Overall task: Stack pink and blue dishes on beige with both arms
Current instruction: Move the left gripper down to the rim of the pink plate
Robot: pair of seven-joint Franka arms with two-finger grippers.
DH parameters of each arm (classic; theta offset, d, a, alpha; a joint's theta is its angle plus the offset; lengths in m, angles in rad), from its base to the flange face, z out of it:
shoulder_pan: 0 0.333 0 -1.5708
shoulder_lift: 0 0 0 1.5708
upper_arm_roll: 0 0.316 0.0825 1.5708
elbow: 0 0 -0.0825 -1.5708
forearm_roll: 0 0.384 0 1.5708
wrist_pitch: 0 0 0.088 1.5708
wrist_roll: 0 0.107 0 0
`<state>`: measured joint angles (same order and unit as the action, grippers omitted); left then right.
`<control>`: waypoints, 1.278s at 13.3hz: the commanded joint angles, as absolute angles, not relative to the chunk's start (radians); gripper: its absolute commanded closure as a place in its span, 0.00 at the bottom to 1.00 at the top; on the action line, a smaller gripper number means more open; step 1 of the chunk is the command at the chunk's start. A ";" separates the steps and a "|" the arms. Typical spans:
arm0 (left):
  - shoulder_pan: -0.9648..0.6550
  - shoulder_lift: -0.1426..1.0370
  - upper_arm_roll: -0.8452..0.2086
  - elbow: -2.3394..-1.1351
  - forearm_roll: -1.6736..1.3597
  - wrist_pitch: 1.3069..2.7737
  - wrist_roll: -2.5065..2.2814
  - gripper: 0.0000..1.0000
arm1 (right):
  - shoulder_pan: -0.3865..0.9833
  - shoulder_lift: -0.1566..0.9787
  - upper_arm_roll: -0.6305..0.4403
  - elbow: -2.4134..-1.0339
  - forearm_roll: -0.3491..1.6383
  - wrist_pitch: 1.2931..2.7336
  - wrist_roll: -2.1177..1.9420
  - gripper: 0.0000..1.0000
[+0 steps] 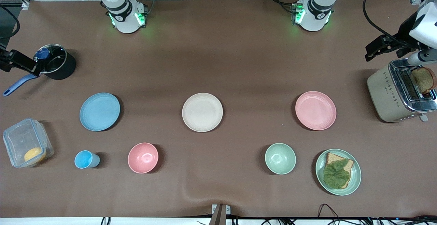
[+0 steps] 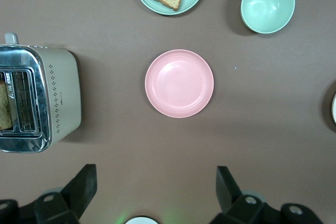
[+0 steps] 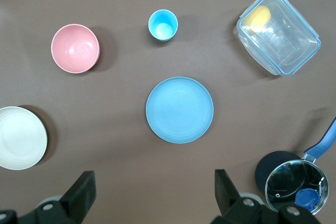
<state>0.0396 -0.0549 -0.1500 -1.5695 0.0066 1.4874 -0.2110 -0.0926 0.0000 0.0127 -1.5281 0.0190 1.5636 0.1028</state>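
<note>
The beige plate (image 1: 202, 112) lies flat at the table's middle. The pink plate (image 1: 315, 110) (image 2: 179, 83) lies beside it toward the left arm's end. The blue plate (image 1: 99, 111) (image 3: 179, 109) lies toward the right arm's end. All three are bare and apart. My left gripper (image 2: 156, 167) hangs open and empty, high over the table between its base and the pink plate. My right gripper (image 3: 154, 172) is likewise open and empty, high over the table by the blue plate. An edge of the beige plate (image 3: 21, 138) shows in the left wrist view.
Nearer the camera stand a blue cup (image 1: 85, 159), pink bowl (image 1: 143, 157), green bowl (image 1: 280, 158) and green plate (image 1: 355, 180) with bread and a leaf. A toaster (image 1: 385, 93) stands at the left arm's end. A black pot (image 1: 56, 62) and clear box (image 1: 27, 142) stand at the right arm's end.
</note>
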 commanded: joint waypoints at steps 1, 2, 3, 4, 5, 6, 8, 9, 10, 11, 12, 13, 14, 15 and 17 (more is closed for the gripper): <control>0.037 -0.064 -0.149 -1.562 0.003 1.470 -0.189 0.00 | -0.100 0.005 0.020 -1.519 0.006 1.565 0.121 0.00; 0.038 -0.063 -0.149 -1.562 0.003 1.470 -0.189 0.00 | -0.101 0.006 0.020 -1.519 0.006 1.566 0.123 0.00; 0.044 -0.057 -0.150 -1.562 0.003 1.470 -0.187 0.00 | -0.101 0.006 0.021 -1.519 0.009 1.566 0.123 0.00; 0.046 -0.052 -0.150 -1.571 -0.011 1.470 -0.199 0.00 | -0.101 0.006 0.021 -1.517 0.011 1.565 0.123 0.00; 0.037 -0.048 -0.150 -1.575 -0.011 1.468 -0.205 0.00 | -0.101 0.006 0.021 -1.516 0.009 1.566 0.123 0.00; 0.035 -0.037 -0.150 -1.577 -0.009 1.465 -0.203 0.00 | -0.101 0.006 0.021 -1.516 0.011 1.566 0.123 0.00; 0.043 0.003 -0.155 -1.598 0.002 1.471 -0.204 0.00 | -0.101 0.008 0.021 -1.517 0.012 1.577 0.123 0.00; 0.049 0.032 -0.155 -1.614 0.002 1.491 -0.204 0.00 | -0.100 0.008 0.021 -1.517 0.012 1.578 0.123 0.00; 0.067 0.043 -0.153 -1.665 0.002 1.556 -0.203 0.00 | -0.100 0.017 0.021 -1.513 0.020 1.582 0.123 0.00; 0.071 0.044 -0.153 -1.734 0.003 1.644 -0.202 0.00 | -0.100 0.017 0.021 -1.514 0.021 1.586 0.123 0.00; 0.074 0.051 -0.152 -1.796 0.003 1.713 -0.202 0.00 | -0.097 0.018 0.021 -1.514 0.021 1.585 0.123 0.00; 0.086 0.072 -0.152 -1.854 0.002 1.794 -0.202 0.00 | -0.095 0.017 0.021 -1.514 0.018 1.585 0.121 0.00; 0.101 0.101 -0.152 -1.912 0.002 1.884 -0.204 0.00 | -0.094 0.017 0.021 -1.511 0.006 1.586 0.121 0.00; 0.113 0.135 -0.152 -1.960 0.002 1.966 -0.204 0.00 | -0.098 0.031 0.021 -1.503 0.009 1.583 0.111 0.00; 0.136 0.211 -0.153 -1.997 0.003 2.073 -0.183 0.00 | -0.098 0.055 0.021 -1.522 0.020 1.571 0.112 0.00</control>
<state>0.1133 0.1678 -0.1475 -1.9601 0.0066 1.9935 -0.2105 -0.0922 0.0157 0.0155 -1.5289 0.0195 1.5841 0.1074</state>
